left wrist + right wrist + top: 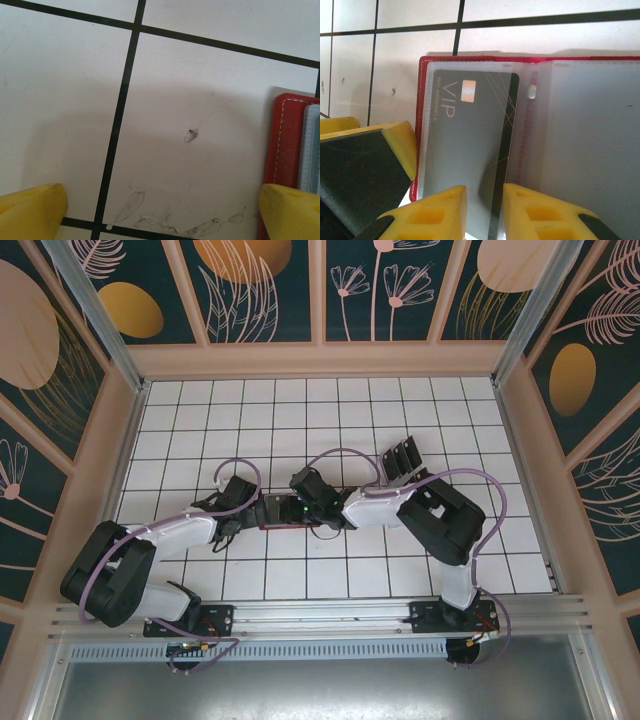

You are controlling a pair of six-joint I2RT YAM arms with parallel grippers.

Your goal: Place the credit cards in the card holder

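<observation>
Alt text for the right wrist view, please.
An open red card holder lies on the white tiled table, a dark VIP card inside its left clear sleeve. The right pincer, yellow fingers slightly apart, hovers over the card's near edge.

The white, black-gridded desk (pixel 250 410) bears grey scuff marks (pixel 191 135); possibly a slotted rack (pixel 400 460) stands right of centre.

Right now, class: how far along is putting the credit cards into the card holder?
Done: the card holder lies open, one credit card under its clear sleeve. In hand: the right pincer sits at that card's near end; the left pincer is open beside. Left: seat it, then load what look like cards in the rack.
</observation>
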